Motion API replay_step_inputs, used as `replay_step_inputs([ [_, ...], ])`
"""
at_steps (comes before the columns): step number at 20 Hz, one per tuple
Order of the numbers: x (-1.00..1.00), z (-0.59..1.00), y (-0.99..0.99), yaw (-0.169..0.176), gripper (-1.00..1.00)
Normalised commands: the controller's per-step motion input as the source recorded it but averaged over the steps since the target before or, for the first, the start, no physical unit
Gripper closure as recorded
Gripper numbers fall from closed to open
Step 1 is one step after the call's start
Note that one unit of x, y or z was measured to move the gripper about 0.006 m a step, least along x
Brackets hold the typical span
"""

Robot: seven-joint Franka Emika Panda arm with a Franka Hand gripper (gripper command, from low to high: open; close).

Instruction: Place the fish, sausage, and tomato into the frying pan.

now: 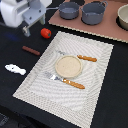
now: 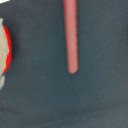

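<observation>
The tomato (image 1: 45,33) is a small red ball on the dark table, just off the placemat's far corner. The sausage (image 1: 31,50) lies flat on the table toward the exterior view's left. It also shows in the wrist view (image 2: 71,35) as a pinkish stick. The white fish (image 1: 15,69) lies further left and nearer. The frying pan (image 1: 68,10) sits on the back board, its handle pointing left. My gripper (image 1: 26,30) hangs above the table left of the tomato, holding nothing visible; its jaws are too blurred to read. A red shape, likely the tomato (image 2: 4,37), sits at the wrist view's edge.
A deeper grey pot (image 1: 93,12) and a bowl (image 1: 123,17) stand on the pinkish board (image 1: 100,30) beside the pan. A tan plate (image 1: 68,66) sits on the striped placemat (image 1: 95,80) between two orange-handled pieces of cutlery (image 1: 86,58) (image 1: 73,83).
</observation>
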Motion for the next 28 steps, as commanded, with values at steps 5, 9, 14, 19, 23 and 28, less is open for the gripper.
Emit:
replay_step_inputs([
  [5, -0.08, -0.47, -0.83, 0.0, -1.0],
  [9, -0.11, -0.43, -0.54, 0.004, -1.0],
  [14, -0.13, -0.46, -0.39, 0.028, -1.0],
  [19, -0.08, -0.45, -0.39, 0.044, -1.0],
  [23, -0.04, -0.43, -0.26, 0.031, -1.0],
  [28, -0.03, -0.46, -0.02, 0.019, -1.0],
])
